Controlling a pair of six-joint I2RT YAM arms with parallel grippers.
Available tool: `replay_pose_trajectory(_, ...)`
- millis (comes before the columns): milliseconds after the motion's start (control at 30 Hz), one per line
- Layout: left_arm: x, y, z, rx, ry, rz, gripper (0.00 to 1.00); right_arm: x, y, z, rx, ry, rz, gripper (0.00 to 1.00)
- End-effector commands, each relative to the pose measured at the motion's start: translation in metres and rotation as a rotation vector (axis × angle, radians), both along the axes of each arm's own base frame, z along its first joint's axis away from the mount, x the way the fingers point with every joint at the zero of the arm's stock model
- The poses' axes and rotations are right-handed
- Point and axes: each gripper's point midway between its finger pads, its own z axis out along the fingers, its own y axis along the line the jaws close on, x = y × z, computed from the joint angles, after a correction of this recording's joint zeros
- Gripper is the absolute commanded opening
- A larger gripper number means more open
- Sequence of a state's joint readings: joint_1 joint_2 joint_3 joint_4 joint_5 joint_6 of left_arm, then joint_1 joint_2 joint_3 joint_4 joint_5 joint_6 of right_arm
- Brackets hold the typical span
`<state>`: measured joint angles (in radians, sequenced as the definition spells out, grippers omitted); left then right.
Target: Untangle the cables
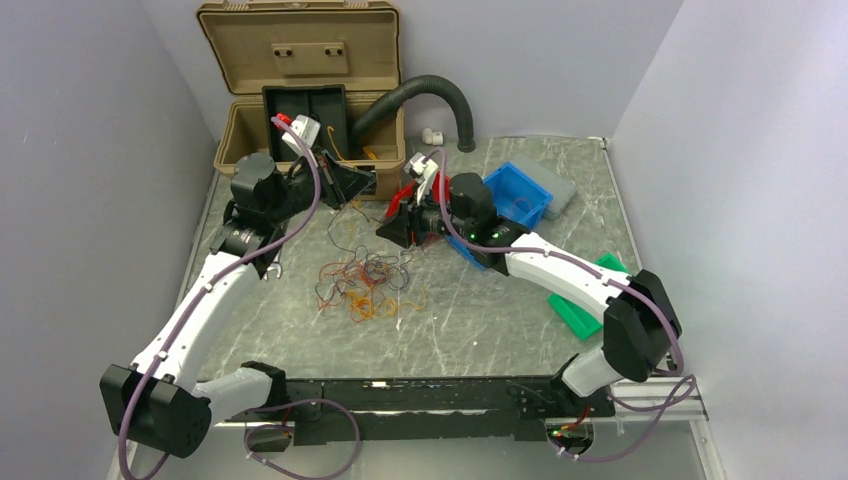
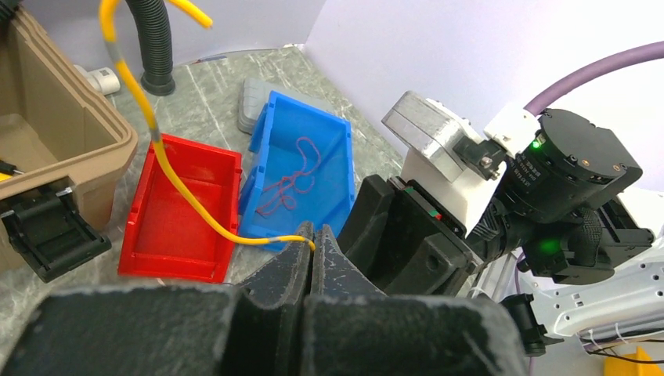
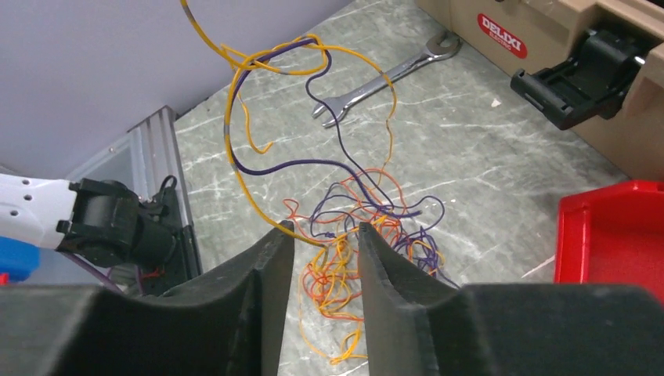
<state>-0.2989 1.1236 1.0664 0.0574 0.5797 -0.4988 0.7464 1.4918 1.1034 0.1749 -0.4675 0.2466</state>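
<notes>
Orange-yellow, red and dark, the loose tangle of thin cables (image 1: 368, 283) lay near the middle of the grey marbled table (image 1: 480, 330) in the overhead view. Your left gripper (image 2: 311, 237) sat at about 12 o'clock from that heap, its black fingers pressed together on the end of one yellow cable (image 2: 156, 145), which rose toward 11 o'clock in its wrist view. Your right gripper (image 3: 325, 233) hung at about 1 o'clock from the heap, fingers spread, with a raised yellow cable reaching in between them. From that camera a dark purple strand (image 3: 290, 164) climbed out of the pile beside a yellow one, and a steel open-ended wrench (image 3: 384, 78) lay at 1 o'clock. A red plastic bin (image 2: 149, 227) and a blue plastic bin (image 2: 333, 172) stood side by side; a thin red cable (image 2: 290, 180) lay loosely in the blue one. The tan plastic toolbox (image 1: 300, 50) stood open at 12 o'clock.
</notes>
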Motion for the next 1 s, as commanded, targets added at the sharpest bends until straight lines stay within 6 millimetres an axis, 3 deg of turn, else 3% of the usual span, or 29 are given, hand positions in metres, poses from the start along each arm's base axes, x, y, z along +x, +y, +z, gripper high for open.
replay_pose_trajectory(0, -0.004, -0.002, 0.01, -0.015, -0.023, -0.021, 0.0, 0.001, 0.012, 0.04, 0.093, -0.075, 0.033, 0.27)
replay_pose_trajectory(100, 0.004, 0.01, 0.007, 0.012, -0.009, 0.065, 0.0, 0.006, 0.003, 0.041, 0.08, -0.077, -0.033, 0.0)
replay_pose_trajectory(167, 0.021, 0.042, -0.005, 0.035, 0.059, 0.267, 0.0, 0.016, -0.011, 0.034, 0.051, -0.068, -0.135, 0.0)
replay_pose_trajectory(267, 0.032, 0.101, -0.022, 0.05, 0.149, 0.571, 0.0, 0.034, -0.049, 0.021, -0.007, -0.057, -0.355, 0.0)
replay_pose_trajectory(433, 0.009, 0.196, -0.035, 0.05, 0.21, 0.999, 0.0, 0.063, -0.151, -0.003, -0.07, 0.049, -0.806, 0.0)
replay_pose_trajectory(500, -0.005, 0.221, -0.035, 0.029, 0.205, 1.118, 0.0, 0.066, -0.196, -0.018, -0.062, 0.151, -0.954, 0.0)
replay_pose_trajectory(567, -0.018, 0.239, -0.031, 0.013, 0.188, 1.201, 0.0, 0.066, -0.226, -0.026, -0.025, 0.229, -1.03, 0.0)
replay_pose_trajectory(633, -0.028, 0.248, -0.028, 0.005, 0.173, 1.249, 0.0, 0.062, -0.233, -0.027, -0.014, 0.237, -1.021, 0.0)
replay_pose_trajectory(800, -0.046, 0.266, -0.022, 0.023, 0.174, 1.351, 0.0, 0.056, -0.223, -0.018, -0.036, 0.236, -0.942, 0.0)
replay_pose_trajectory(967, -0.078, 0.293, -0.006, 0.033, 0.147, 1.507, 0.0, 0.055, -0.255, -0.01, -0.072, 0.219, -1.106, 0.0)
